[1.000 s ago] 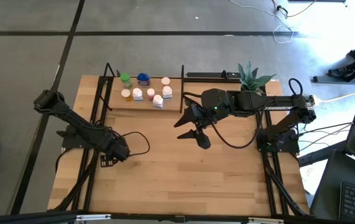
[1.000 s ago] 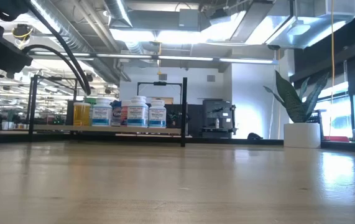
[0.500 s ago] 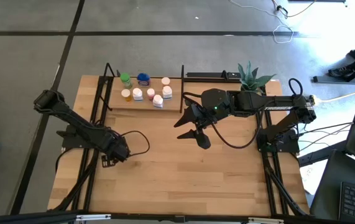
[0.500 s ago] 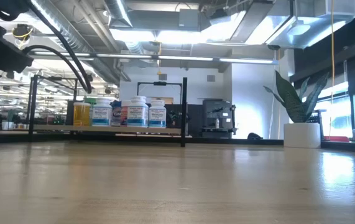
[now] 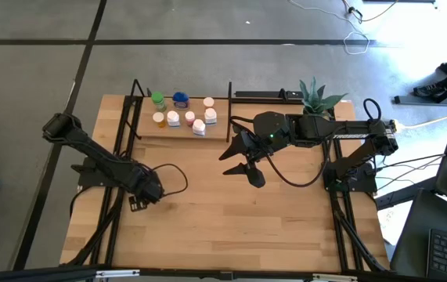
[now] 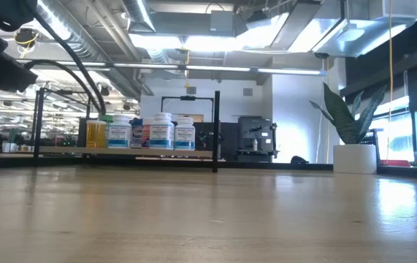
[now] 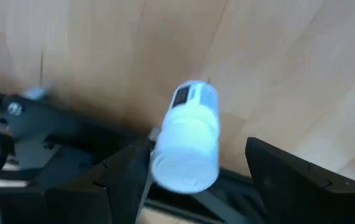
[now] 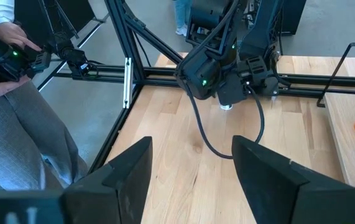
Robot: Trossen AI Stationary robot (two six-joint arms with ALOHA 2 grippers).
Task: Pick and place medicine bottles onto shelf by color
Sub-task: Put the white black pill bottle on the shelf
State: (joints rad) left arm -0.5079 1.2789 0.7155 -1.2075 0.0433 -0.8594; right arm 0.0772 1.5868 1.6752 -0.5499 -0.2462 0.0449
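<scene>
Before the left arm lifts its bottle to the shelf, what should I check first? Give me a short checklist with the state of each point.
1. White bottle between left gripper fingers: ok.
2. Fingers closed firmly on it: cannot tell.
3. Right gripper open, holding nothing: ok.
4. Right gripper clear of the path to the shelf: cannot tell; it hangs near the shelf's right end.
5. Free space on the shelf's left part: ok.

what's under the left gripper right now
A small white medicine bottle with a white cap stands on the light wooden table, between the left gripper's open fingers. From above, the gripper hides it.
</scene>
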